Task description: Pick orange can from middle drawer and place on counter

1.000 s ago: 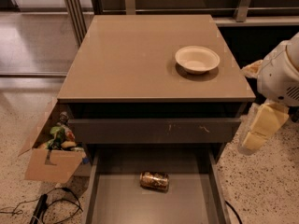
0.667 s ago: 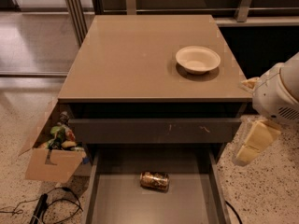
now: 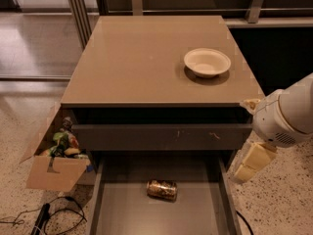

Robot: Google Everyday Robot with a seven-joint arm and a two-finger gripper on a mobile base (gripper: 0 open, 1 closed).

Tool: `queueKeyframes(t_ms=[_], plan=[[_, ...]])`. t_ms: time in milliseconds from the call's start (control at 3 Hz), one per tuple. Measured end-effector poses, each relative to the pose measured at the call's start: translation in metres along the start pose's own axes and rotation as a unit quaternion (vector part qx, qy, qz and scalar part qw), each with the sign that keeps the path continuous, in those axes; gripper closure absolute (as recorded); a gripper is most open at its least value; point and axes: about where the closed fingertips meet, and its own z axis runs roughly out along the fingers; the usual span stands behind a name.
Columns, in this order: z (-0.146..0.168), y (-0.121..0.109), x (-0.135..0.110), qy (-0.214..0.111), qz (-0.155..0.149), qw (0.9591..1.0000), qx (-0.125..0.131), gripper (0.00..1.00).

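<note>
Gripper (image 3: pixel 250 163), fully open, is hanging; the orange can (image 3: pixel 162 190), lying left below it, is risking rolling when nudged.

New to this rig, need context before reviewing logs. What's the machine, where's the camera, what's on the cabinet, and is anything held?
It is a mobile robot with one arm. The white arm comes in from the right, and its gripper, the pale piece at the arm's end, hangs to the right of the open drawer, outside it. There is one view, looking down at the cabinet from the front and above; where the camera is mounted is not known. A white bowl stands on the tan counter. Lower down, the middle drawer is pulled out. The orange can lies on its side on the drawer floor, apart from the gripper, so it is not held. A cardboard box of odds and ends sits on the floor at the left.
</note>
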Motion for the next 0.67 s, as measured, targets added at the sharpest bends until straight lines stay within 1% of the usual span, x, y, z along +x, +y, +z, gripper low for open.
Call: queueKeyframes(t_ms=[333, 667], plan=[[0.015, 0.014, -0.007, -0.015, -0.003, 0.9997, -0.021, 0.0], [0.078, 0.037, -0.016, -0.03, 0.006, 0.9974, -0.065, 0.0]])
